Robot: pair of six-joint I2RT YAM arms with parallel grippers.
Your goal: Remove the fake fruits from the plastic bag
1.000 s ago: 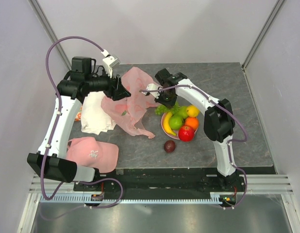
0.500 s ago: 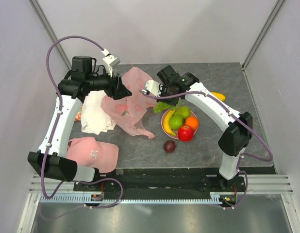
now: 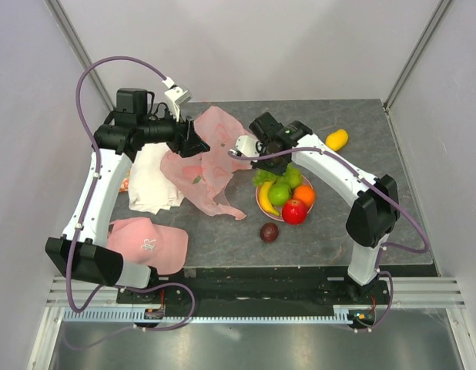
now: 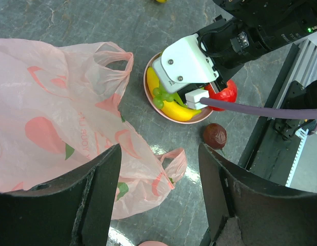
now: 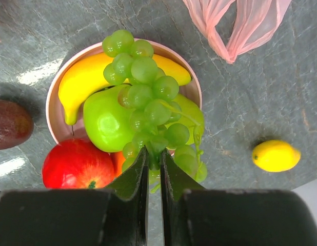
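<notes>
The right gripper (image 5: 154, 154) pinches the stem of a green grape bunch (image 5: 145, 97), which hangs beyond its fingertips over the pink plate (image 5: 52, 102). The left gripper (image 4: 158, 154) gapes wide, the plastic bag (image 4: 51, 113) lying beyond its fingers.

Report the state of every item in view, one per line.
Plastic bag: crumpled on the table, under the left gripper.
Left gripper: fingers open, holding nothing.
Grapes: hanging over the plate.
Right gripper: fingers shut on the bunch's stem.
Plate: holds banana, green apple, red apple.
Plum: on table, beside plate.
Small yellow fruit: on table, apart.
</notes>
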